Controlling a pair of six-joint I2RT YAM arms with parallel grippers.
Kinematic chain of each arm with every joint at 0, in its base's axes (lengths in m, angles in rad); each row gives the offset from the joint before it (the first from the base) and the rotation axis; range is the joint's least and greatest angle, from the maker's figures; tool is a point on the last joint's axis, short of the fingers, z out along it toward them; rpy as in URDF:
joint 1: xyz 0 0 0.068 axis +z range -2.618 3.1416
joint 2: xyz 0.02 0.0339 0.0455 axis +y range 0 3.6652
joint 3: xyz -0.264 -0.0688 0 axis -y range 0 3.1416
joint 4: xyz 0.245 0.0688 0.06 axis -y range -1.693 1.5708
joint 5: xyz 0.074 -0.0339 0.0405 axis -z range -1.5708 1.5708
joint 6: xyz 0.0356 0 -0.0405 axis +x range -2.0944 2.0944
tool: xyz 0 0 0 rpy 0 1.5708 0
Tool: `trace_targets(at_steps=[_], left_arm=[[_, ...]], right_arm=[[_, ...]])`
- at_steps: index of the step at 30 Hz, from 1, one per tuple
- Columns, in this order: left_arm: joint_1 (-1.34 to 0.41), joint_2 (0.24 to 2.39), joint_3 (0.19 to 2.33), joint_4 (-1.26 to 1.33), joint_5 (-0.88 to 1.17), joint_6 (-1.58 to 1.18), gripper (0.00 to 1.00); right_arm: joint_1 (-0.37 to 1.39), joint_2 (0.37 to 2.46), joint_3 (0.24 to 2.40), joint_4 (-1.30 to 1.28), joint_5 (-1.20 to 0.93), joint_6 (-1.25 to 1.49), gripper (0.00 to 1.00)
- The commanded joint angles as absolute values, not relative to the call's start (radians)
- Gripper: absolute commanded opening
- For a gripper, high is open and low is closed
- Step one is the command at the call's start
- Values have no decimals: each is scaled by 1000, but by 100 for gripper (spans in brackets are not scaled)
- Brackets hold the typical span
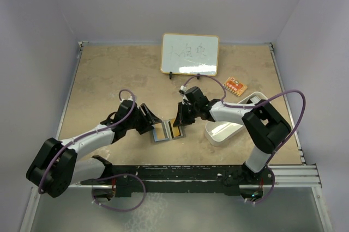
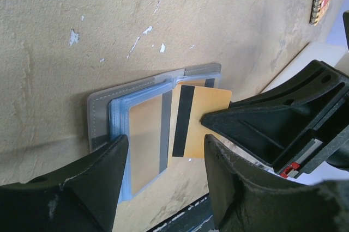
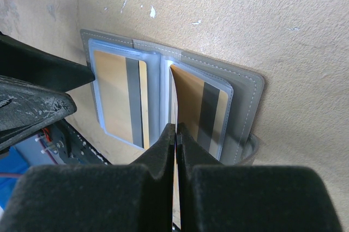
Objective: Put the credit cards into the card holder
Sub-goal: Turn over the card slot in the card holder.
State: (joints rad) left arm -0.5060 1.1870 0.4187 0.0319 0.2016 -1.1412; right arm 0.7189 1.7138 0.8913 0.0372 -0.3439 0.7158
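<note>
The grey card holder point(image 1: 163, 132) lies open on the tan table, with clear sleeves inside. One orange-gold credit card point(image 2: 144, 145) sits in its left sleeve. My right gripper point(image 1: 180, 123) is shut on a second orange-gold card with a black stripe point(image 2: 199, 117). It holds the card on edge, far end at the right sleeve point(image 3: 218, 117). In the right wrist view the shut gripper point(image 3: 175, 134) grips the card's near edge. My left gripper point(image 2: 163, 183) is open, and one of its fingers point(image 2: 87, 183) lies at the holder's left edge. No light blue card shows.
A white oblong tray point(image 1: 256, 99) stands right of the holder, under my right arm. A small whiteboard point(image 1: 190, 53) stands at the back, with an orange notebook point(image 1: 235, 85) beside it. A black rail point(image 1: 180, 175) runs along the near edge.
</note>
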Motion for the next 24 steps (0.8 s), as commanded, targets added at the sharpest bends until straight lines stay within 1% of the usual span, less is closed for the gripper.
trace_targets(at_steps=[1,11,24], left_arm=[[-505,1170,415,50,198,-1144,56],[-505,1161,416,26,193,-1144,56],[-504,1201,418,110,217,-1158,56]], right_arm=[[721,1718,873,-18,-335,698,0],[722,1715,873,-18,-334,697,0],[722,1727,882,0,-322,699,0]])
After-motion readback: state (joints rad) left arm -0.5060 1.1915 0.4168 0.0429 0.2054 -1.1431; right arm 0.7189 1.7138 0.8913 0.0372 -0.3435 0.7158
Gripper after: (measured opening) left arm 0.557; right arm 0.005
